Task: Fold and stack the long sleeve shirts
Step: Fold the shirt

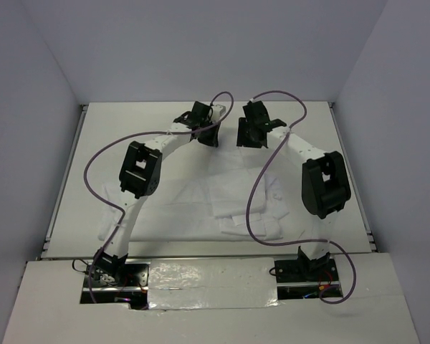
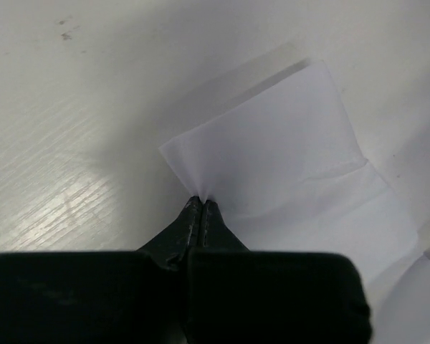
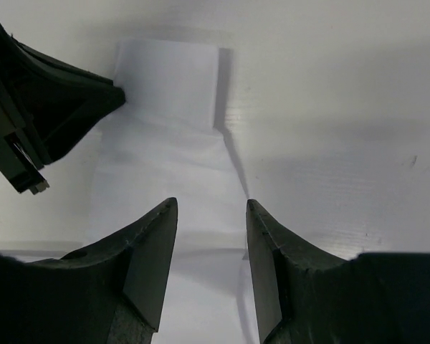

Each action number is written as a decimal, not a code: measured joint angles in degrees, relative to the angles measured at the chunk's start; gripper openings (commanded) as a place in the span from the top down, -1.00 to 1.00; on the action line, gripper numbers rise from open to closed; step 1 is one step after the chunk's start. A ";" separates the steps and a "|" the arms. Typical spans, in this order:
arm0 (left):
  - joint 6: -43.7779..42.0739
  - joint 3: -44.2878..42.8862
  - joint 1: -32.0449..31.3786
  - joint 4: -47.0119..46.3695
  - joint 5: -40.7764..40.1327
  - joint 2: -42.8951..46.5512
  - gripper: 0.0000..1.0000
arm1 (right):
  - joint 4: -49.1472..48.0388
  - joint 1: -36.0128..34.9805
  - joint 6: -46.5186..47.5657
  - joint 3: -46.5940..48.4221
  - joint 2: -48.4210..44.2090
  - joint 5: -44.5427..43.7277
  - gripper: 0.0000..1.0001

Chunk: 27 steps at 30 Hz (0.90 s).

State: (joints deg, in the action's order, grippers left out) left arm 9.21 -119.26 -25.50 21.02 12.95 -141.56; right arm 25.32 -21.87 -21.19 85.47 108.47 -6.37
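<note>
- A white shirt (image 1: pixel 236 197), wrinkled and plain, lies spread on the middle of a white table (image 1: pixel 129 129), between the 2 robot arms.
- Both arms reach over the shirt to the far side of the table, and their 2 claws hang close together there, side by side.
- From above, white cloth on white table makes the far edge of the shirt hard to pick out.
- The left claw (image 2: pixel 201 203) is pinched tight, its 2 fingers pressed together on the side edge of a sleeve (image 2: pixel 272 143).
- In the left wrist view the sleeve fans out flat from that pinch, away from the claw and to its right, lying on the table.
- The end of the sleeve is a squared-off band with a seam across it, beyond the pinched spot.
- The right claw (image 3: pixel 212 208) stands about half open and grips nothing.
- Its 2 fingers hang well above the same sleeve, which runs as a flat strip from between them straight ahead.
- In the right wrist view the left claw comes in from the upper left, its tip touching the left edge of the sleeve near the band.
- The right edge of the sleeve casts a thin shadow on the table.
</note>
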 measured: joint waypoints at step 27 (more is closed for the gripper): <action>-12.92 16.90 -0.74 -10.60 31.78 21.05 1.00 | -10.08 5.03 -0.35 -35.34 -44.39 12.83 0.04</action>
State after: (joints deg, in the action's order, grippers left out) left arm -3.70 -102.37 -26.24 10.41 44.73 -120.51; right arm 15.25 -16.84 -21.54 50.13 64.07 6.46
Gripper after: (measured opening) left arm 0.025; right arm 0.478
